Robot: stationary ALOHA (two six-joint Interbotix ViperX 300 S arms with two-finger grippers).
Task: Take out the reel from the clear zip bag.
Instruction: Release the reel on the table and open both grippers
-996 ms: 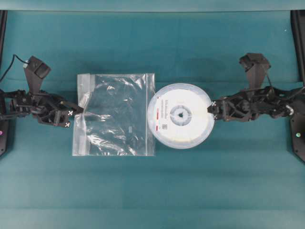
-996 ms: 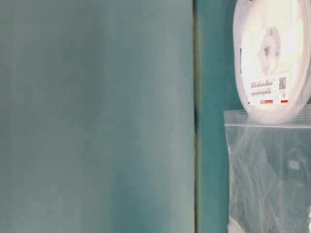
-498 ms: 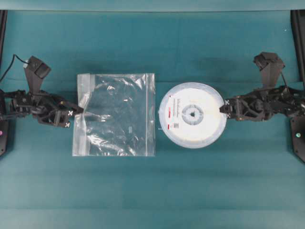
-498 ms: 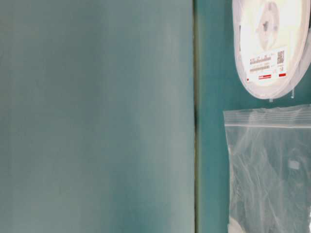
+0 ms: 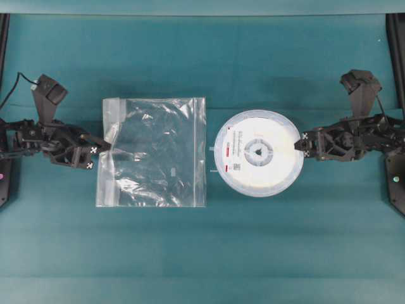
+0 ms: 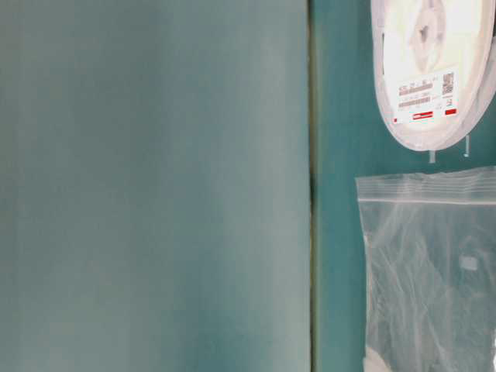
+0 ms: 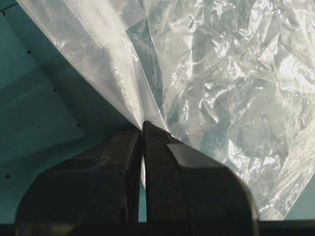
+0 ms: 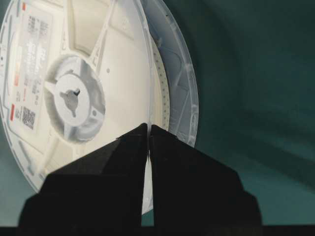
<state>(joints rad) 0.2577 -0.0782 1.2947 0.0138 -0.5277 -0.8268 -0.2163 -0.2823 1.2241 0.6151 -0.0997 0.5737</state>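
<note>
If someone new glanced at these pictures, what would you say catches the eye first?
The big white reel stands out first, right of centre against the teal table, fully clear of the bag, its rim pinched by the right gripper. Next comes the crinkly clear bag, lying flat to the reel's left, its edge clamped by the left gripper.

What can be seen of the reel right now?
The reel is a flat, round disc of white, translucent plastic with a grey spoked hub and a white label bearing red marks and a small code. It sits fully outside the clear zip bag, with a strip of teal table between them. The right claw is shut on its rim at the side away from the bag. Whether it rests on the table or is lifted cannot be told.
</note>
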